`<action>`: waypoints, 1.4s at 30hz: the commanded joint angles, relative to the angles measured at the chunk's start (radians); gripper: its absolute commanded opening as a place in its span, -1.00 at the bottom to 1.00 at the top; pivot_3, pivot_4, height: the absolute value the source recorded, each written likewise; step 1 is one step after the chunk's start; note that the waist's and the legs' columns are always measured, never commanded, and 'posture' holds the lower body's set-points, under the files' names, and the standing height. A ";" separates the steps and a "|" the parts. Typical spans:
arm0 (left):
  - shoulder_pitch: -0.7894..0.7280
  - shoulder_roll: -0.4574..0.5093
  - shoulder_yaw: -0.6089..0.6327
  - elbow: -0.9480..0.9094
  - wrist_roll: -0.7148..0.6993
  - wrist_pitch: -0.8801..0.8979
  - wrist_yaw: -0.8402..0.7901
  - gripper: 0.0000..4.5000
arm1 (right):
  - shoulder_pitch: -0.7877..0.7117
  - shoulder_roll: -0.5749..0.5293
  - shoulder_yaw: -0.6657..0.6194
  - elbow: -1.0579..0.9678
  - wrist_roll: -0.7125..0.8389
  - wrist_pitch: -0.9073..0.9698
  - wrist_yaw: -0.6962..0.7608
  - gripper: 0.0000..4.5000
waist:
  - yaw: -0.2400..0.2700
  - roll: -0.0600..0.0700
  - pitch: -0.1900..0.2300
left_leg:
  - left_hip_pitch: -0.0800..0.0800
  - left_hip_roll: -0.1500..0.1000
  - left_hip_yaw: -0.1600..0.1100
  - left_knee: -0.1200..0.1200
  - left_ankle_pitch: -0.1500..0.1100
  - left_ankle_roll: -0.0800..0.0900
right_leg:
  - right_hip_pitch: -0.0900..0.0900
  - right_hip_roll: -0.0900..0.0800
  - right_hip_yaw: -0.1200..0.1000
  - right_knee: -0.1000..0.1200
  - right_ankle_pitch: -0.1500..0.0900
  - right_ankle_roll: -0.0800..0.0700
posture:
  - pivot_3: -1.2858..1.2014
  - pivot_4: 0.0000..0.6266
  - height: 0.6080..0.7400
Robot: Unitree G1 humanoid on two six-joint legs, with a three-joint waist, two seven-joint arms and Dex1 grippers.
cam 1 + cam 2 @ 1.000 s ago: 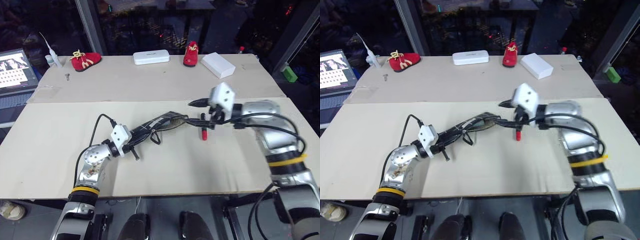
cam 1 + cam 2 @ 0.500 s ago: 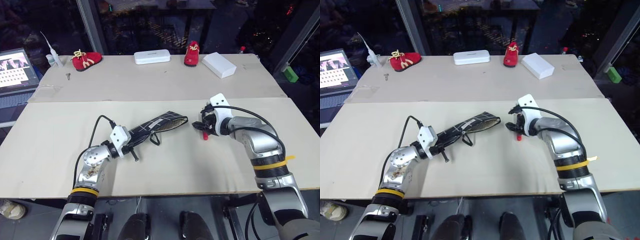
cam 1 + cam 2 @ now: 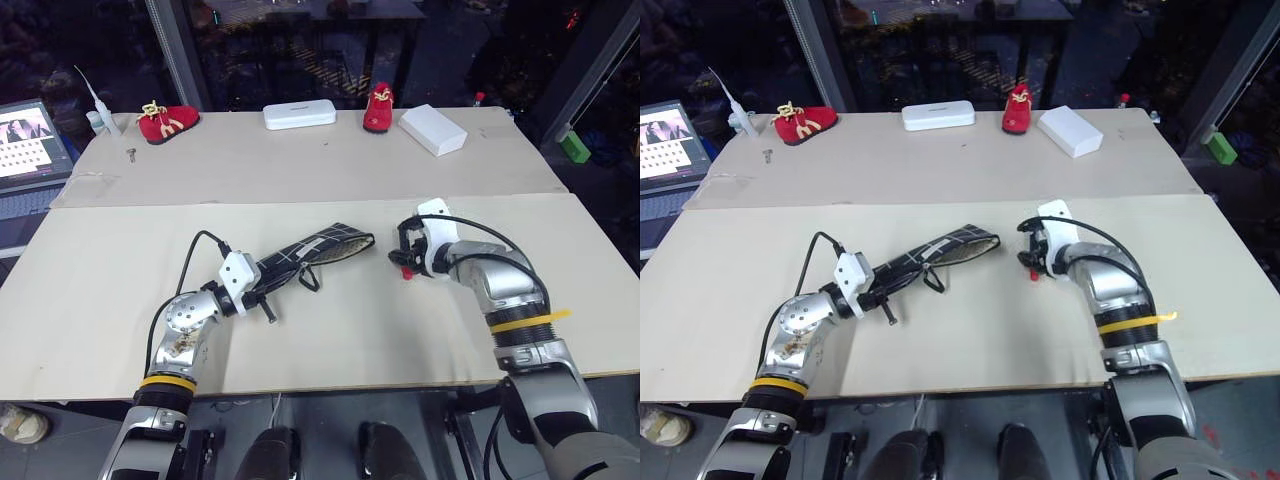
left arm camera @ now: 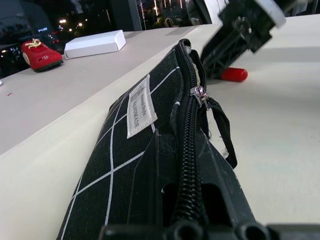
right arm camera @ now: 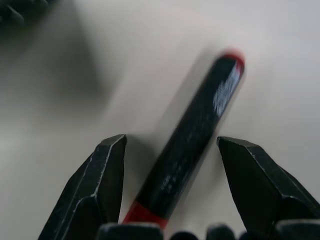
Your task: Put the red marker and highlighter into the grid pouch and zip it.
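1. Nearest me, my left claw [image 3: 262,287] is clamped shut on one end of the grid pouch [image 3: 318,246], which is held up off the tabletop [image 3: 330,330], stretching away toward the right.
2. The pouch's zipper is open at its far end, the pull loop hanging beside it. I cannot see inside, so I cannot tell whether anything is in it. No highlighter is visible on the tabletop.
3. Just past the pouch's open mouth, my right claw [image 5: 170,160] has come down from above the pouch to the tabletop within the last second. Its fingers stand wide, one on each side of the red marker [image 5: 195,140], which lies flat between them, not yet gripped.
4. I judge this puts the marker one closing motion from being picked up, with a short carry to the pouch mouth after.
5. Farther back lie a white case [image 3: 299,114], a white box [image 3: 433,129] and two red baby shoes [image 3: 168,121].
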 commanded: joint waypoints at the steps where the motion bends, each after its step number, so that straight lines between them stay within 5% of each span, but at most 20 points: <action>1: -0.004 0.004 0.015 -0.017 -0.016 -0.007 0.007 -1.00 | -0.018 0.005 -0.026 0.054 -0.019 -0.042 -0.027 0.44 | 0.000 0.000 0.000 | 0.000 0.000 0.000 0.000 0.000 0.000 | 0.000 0.000 0.000 0.000 0.000 0.000 | 0.03 -0.52 1.00; 4: 0.001 0.005 0.016 -0.024 -0.017 -0.007 0.008 -1.00 | -0.012 0.007 -0.030 0.089 -0.022 -0.061 -0.037 0.33 | 0.000 0.000 0.000 | 0.002 0.000 0.000 0.000 0.000 0.000 | 0.002 0.000 0.000 0.000 0.000 0.000 | 0.03 -0.52 1.00; 12: 0.007 0.008 0.016 -0.037 -0.018 -0.006 0.013 -1.00 | -0.017 -0.006 -0.070 0.104 -0.019 -0.098 -0.047 -0.77 | 0.000 0.000 0.000 | 0.002 0.000 0.000 0.000 0.000 0.000 | 0.002 0.000 0.001 0.000 0.000 0.000 | 0.03 -0.52 1.00; 20: 0.003 0.015 0.012 -0.041 -0.023 0.004 0.008 -1.00 | 0.041 -0.084 -0.018 -0.161 -0.049 -0.395 0.081 -0.78 | 0.001 0.001 0.000 | -0.001 0.000 0.000 0.000 0.000 0.000 | -0.002 0.000 0.000 0.001 0.000 0.000 | 0.03 -0.52 1.00; 24: -0.001 0.017 0.009 -0.039 -0.026 0.008 0.004 -1.00 | 0.137 -0.244 0.081 -0.391 -0.120 -0.716 0.285 -0.78 | -0.001 0.000 0.000 | -0.002 0.000 0.000 0.000 0.000 0.000 | -0.002 0.001 0.000 0.000 0.000 0.000 | 0.03 -0.52 1.00; 30: -0.010 0.015 0.006 -0.032 -0.025 0.011 -0.003 -1.00 | 0.174 -0.399 0.157 -0.429 -0.255 -0.950 0.396 -0.78 | 0.002 0.000 0.000 | 0.002 0.001 0.001 0.001 0.000 0.000 | 0.001 0.001 0.001 -0.003 0.000 0.001 | 0.03 -0.52 1.00; 42: -0.002 0.008 0.002 -0.046 -0.028 0.015 -0.011 -1.00 | 0.128 -0.302 0.251 -0.319 -0.407 -1.079 0.381 -0.78 | 0.003 0.000 0.000 | 0.002 0.002 0.002 0.001 0.000 0.000 | 0.001 0.003 0.003 -0.003 0.000 0.000 | 0.03 -0.52 1.00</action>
